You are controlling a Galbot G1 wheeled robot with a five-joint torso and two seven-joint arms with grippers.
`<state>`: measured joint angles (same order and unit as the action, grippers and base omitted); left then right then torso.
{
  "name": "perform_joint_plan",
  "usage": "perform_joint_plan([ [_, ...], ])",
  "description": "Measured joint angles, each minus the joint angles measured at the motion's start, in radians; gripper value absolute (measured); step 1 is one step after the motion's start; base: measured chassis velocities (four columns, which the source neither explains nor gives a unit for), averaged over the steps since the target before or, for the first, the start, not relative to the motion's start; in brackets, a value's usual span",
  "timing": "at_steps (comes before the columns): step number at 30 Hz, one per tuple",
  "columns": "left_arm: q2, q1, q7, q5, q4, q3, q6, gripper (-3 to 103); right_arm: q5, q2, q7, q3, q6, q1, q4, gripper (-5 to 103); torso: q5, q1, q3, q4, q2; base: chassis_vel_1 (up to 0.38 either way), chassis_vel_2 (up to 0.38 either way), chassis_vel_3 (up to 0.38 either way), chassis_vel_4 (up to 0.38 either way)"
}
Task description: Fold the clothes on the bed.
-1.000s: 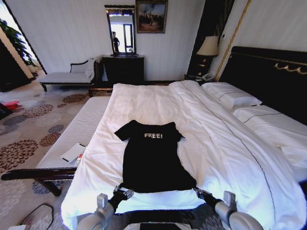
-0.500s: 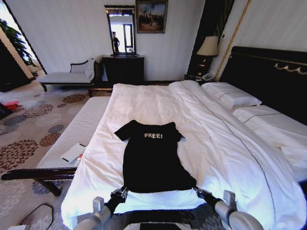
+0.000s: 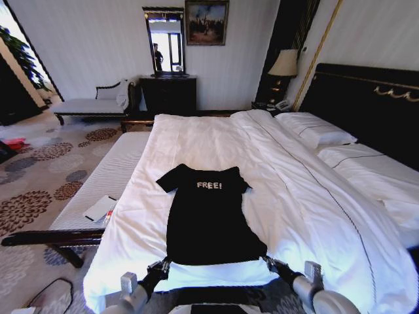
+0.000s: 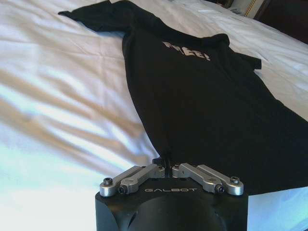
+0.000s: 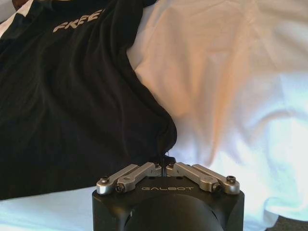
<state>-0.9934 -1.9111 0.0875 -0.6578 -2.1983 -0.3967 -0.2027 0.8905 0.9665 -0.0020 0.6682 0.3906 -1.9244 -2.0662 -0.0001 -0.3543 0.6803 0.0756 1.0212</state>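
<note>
Black T-shirt (image 3: 208,216), flat on the bed (image 3: 314,196), chest up. My left gripper (image 4: 168,168) and right gripper (image 5: 166,166) each pinch a hem corner, fingers closed, ready for folding.

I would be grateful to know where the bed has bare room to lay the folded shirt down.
Free: the white duvet between the T-shirt collar and the far edge of the bed, and the broad strip between shirt and pillows. Crowded: the near edge, where the left gripper and right gripper pinch the hem corners.
</note>
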Motion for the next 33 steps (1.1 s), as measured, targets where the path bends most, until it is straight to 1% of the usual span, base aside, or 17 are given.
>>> perform_joint_plan([
  [7, 0.001, -0.061, -0.018, -0.007, -0.012, -0.059, 0.008, 2, -0.039, 0.002, -0.010, 0.014, -0.002, -0.055, -0.032, 0, 0.0000, 0.000, 0.000, -0.0001, 0.000, 0.000, 0.000, 0.000, 0.000],
  [10, -0.003, -0.095, -0.030, -0.008, -0.014, -0.084, 0.017, 2, -0.059, 0.012, -0.013, 0.011, -0.005, -0.076, -0.044, 0, 0.0000, 0.000, 0.000, -0.0001, 0.000, 0.000, 0.000, 0.000, 0.000],
  [18, -0.013, -0.094, -0.030, 0.004, 0.010, -0.076, 0.022, 2, -0.082, 0.024, -0.004, -0.017, -0.006, -0.071, -0.039, 0, 0.0000, 0.000, 0.000, -0.0001, 0.000, 0.000, 0.000, 0.000, 0.000],
  [19, -0.013, -0.090, -0.025, 0.008, 0.011, -0.069, 0.020, -1, -0.081, 0.023, 0.001, -0.019, -0.006, -0.066, -0.035, 0, 0.0001, 0.000, 0.000, -0.0001, 0.000, 0.000, 0.000, 0.000, 0.000],
  [20, -0.014, -0.085, -0.019, 0.015, 0.011, -0.061, 0.016, 4, -0.079, 0.021, 0.006, -0.019, -0.006, -0.060, -0.031, -1, 0.0002, 0.000, 0.000, -0.0001, 0.000, 0.000, 0.000, 0.000, 0.000],
  [21, -0.014, -0.085, -0.019, 0.015, 0.011, -0.061, 0.016, 4, -0.079, 0.021, 0.006, -0.019, -0.006, -0.060, -0.031, -1, 0.0002, 0.000, 0.000, -0.0001, 0.000, 0.000, 0.000, 0.000, 0.000],
  [22, -0.015, -0.082, -0.015, 0.026, 0.013, -0.057, 0.014, 9, -0.074, 0.018, 0.010, -0.018, -0.005, -0.057, -0.030, 4, 0.0002, 0.000, 0.000, -0.0002, 0.000, 0.000, 0.000, 0.000, 0.000],
  [23, -0.016, -0.081, -0.014, 0.029, 0.013, -0.057, 0.014, 9, -0.073, 0.017, 0.011, -0.017, -0.005, -0.056, -0.031, 4, 0.0002, 0.000, 0.000, -0.0003, 0.000, 0.000, 0.000, 0.000, 0.000],
  [24, -0.018, -0.078, -0.010, 0.041, 0.015, -0.057, 0.014, 15, -0.068, 0.016, 0.012, -0.013, -0.005, -0.056, -0.034, 9, 0.0003, 0.000, 0.000, -0.0003, 0.000, 0.000, 0.000, 0.000, 0.000],
  [25, -0.022, -0.076, -0.009, 0.053, 0.015, -0.063, 0.015, 25, -0.060, 0.015, 0.013, -0.002, -0.005, -0.056, -0.051, 15, 0.0001, 0.000, 0.000, -0.0002, 0.000, 0.000, 0.000, 0.000, 0.000],
  [26, -0.023, -0.076, -0.006, 0.055, 0.010, -0.068, 0.015, 25, -0.055, 0.014, 0.013, 0.006, -0.005, -0.058, -0.064, 20, 0.0001, 0.000, 0.000, -0.0002, 0.000, 0.000, 0.000, 0.000, 0.000],
  [27, -0.023, -0.076, -0.006, 0.055, 0.010, -0.068, 0.015, 25, -0.055, 0.014, 0.013, 0.006, -0.005, -0.058, -0.064, 20, 0.0001, 0.000, 0.000, -0.0002, 0.000, 0.000, 0.000, 0.000, 0.000],
  [29, -0.026, -0.081, -0.005, 0.069, -0.011, -0.086, 0.016, 36, -0.028, 0.013, 0.025, 0.032, 0.001, -0.061, -0.111, 31, 0.0001, 0.000, 0.000, -0.0001, 0.000, 0.000, 0.000, 0.000, 0.000],
  [30, -0.026, -0.081, -0.005, 0.069, -0.011, -0.086, 0.016, 36, -0.028, 0.013, 0.025, 0.032, 0.001, -0.061, -0.111, 31, 0.0001, 0.000, 0.000, -0.0001, 0.000, 0.000, 0.000, 0.000, 0.000],
  [31, -0.027, -0.082, -0.005, 0.073, -0.014, -0.088, 0.016, 42, -0.023, 0.013, 0.030, 0.038, 0.004, -0.062, -0.121, 31, 0.0000, 0.000, 0.000, -0.0001, 0.000, 0.000, 0.000, 0.000, 0.000],
  [32, -0.028, -0.085, -0.005, 0.083, -0.021, -0.094, 0.017, 46, -0.016, 0.011, 0.037, 0.048, 0.012, -0.062, -0.136, 37, 0.0001, 0.000, 0.000, -0.0002, 0.000, 0.000, 0.000, 0.000, 0.000],
  [33, -0.031, -0.086, -0.006, 0.088, -0.031, -0.103, 0.018, 52, -0.009, 0.007, 0.043, 0.067, 0.020, -0.061, -0.159, 47, 0.0002, 0.000, 0.000, -0.0001, 0.000, 0.000, 0.000, 0.000, 0.000],
])
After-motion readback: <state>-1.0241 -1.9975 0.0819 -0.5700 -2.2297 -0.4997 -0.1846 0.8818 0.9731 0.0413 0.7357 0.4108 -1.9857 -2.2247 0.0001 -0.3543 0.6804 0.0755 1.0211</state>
